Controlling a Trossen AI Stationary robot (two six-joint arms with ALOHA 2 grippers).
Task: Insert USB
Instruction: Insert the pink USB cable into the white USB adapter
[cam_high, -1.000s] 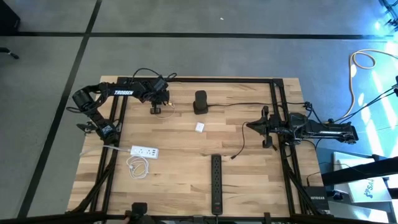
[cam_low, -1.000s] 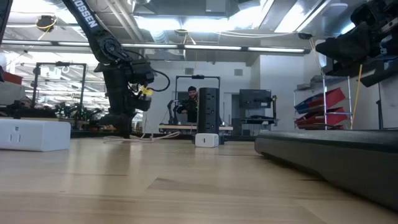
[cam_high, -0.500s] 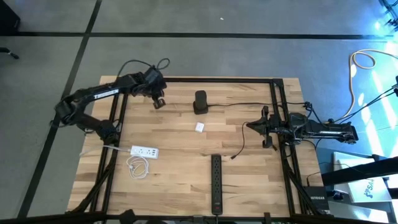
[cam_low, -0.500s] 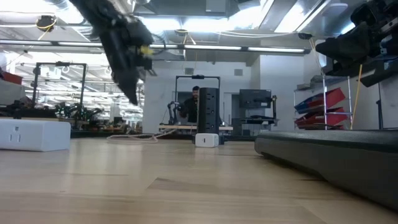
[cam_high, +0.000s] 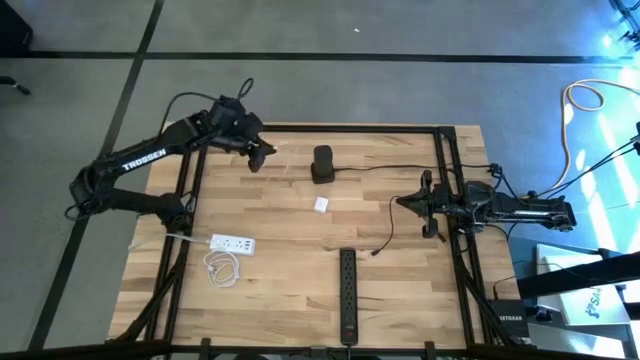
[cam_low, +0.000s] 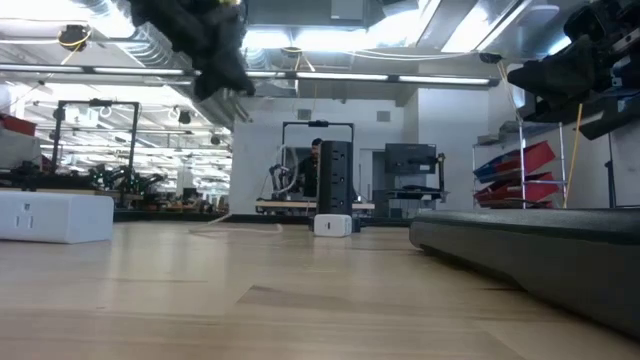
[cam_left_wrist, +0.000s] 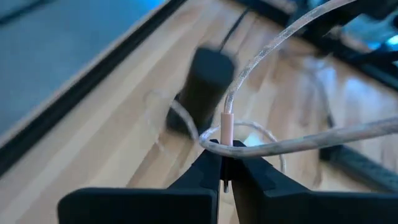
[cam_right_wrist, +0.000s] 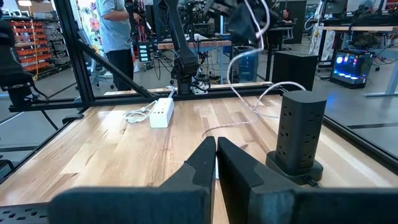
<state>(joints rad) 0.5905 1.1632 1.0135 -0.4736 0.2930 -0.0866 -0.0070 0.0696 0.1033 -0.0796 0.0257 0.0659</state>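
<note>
The left gripper (cam_left_wrist: 222, 163), jaws clenched on the clear USB cable (cam_left_wrist: 292, 140), hangs left of the black power tower (cam_high: 322, 163). The trailing cable could snag. The right gripper (cam_right_wrist: 216, 151) waits clenched at right.

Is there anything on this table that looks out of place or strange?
Only one thing: a thin clear cable hangs in the air, pinched in the shut left hand high above the table's far left edge, near the black power tower. Nothing looks spilled or damaged.

pale USB cable (cam_left_wrist: 292, 140), pinched, lifted off table
</note>
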